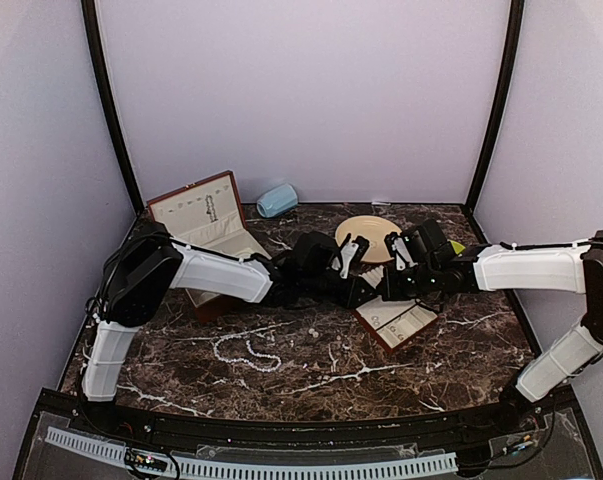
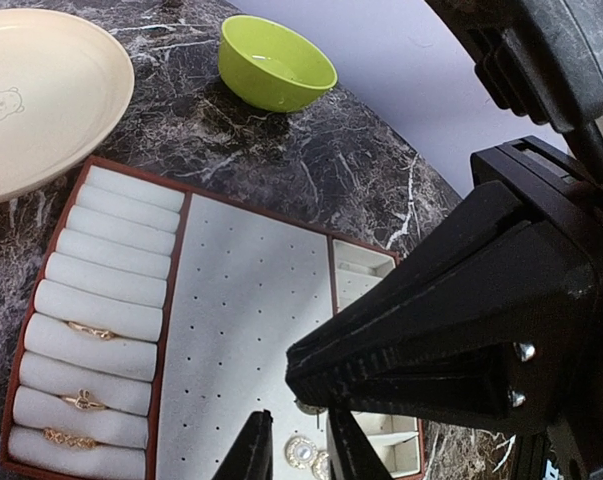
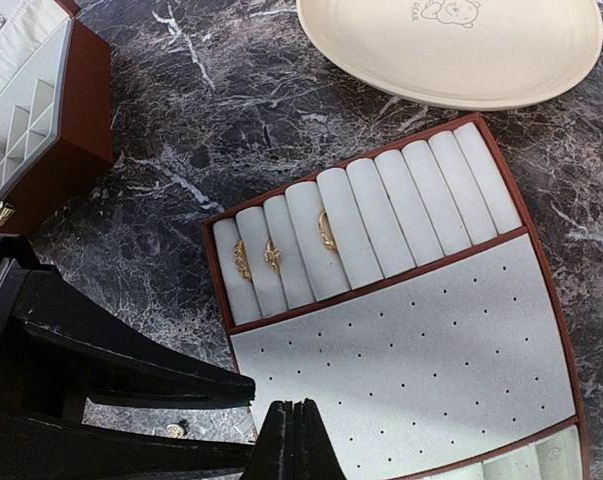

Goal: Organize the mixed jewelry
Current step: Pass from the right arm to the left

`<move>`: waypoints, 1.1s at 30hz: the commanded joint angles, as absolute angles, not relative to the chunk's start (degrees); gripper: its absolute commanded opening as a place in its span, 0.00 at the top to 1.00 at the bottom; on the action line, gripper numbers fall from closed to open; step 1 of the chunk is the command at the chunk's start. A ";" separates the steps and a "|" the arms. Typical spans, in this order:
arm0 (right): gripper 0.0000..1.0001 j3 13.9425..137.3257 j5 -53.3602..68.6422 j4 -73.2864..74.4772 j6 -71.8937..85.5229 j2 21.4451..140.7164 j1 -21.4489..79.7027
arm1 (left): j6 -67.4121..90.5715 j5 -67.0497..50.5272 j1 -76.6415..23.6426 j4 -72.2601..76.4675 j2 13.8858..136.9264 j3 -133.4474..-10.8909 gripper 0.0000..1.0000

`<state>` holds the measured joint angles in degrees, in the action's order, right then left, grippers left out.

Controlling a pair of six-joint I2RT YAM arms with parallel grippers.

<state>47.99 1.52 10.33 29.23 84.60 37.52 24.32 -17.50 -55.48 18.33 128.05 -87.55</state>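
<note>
The cream-lined tray (image 1: 411, 330) lies at mid-table; it also shows in the left wrist view (image 2: 241, 300) and the right wrist view (image 3: 451, 370). Three gold rings (image 3: 272, 256) sit in its roll slots. My right gripper (image 3: 296, 408) hangs shut over the perforated panel, with a tiny silvery earring stud (image 2: 310, 407) at its tips. My left gripper (image 2: 299, 420) is open just above the panel, with two round earrings (image 2: 301, 452) below its gap. Both grippers, left (image 1: 361, 292) and right (image 1: 384, 292), meet at the tray's far-left corner. The pearl strand (image 1: 246, 352) lies on the marble, front left.
A cream plate (image 1: 366, 238) sits behind the tray and a green bowl (image 2: 276, 62) to its right. The open red-brown jewelry box (image 1: 201, 215) stands at back left, with a light blue object (image 1: 277, 200) beside it. A small earring (image 3: 176, 430) lies on the marble.
</note>
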 commanded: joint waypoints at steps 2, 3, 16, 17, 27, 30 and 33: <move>1.00 47.64 1.60 8.96 29.57 83.14 37.89 | 24.44 -18.55 -55.99 18.03 128.31 -89.18 0.78; 1.00 47.64 1.58 8.96 29.49 83.08 37.88 | 24.44 -18.46 -55.99 18.02 128.32 -89.24 0.79; 1.00 47.38 2.42 8.35 29.27 83.49 37.92 | 24.66 -18.71 -55.99 18.90 128.76 -89.89 0.92; 1.00 47.31 2.46 8.28 29.36 83.48 37.90 | 24.75 -18.81 -56.01 19.07 128.80 -89.90 0.93; 1.00 46.87 1.86 7.99 30.07 82.69 37.86 | 24.85 -17.73 -56.07 20.04 128.59 -89.57 1.00; 0.84 45.99 1.80 7.46 31.20 80.77 37.15 | 25.10 -15.67 -56.07 21.80 126.86 -88.04 1.00; 0.70 44.18 3.29 5.92 33.18 77.61 35.47 | 25.05 -13.58 -56.07 23.85 124.51 -85.02 1.00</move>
<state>45.89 1.02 9.89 30.50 82.15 36.64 24.88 -16.80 -55.77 19.62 128.77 -87.94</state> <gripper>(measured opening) 0.254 0.026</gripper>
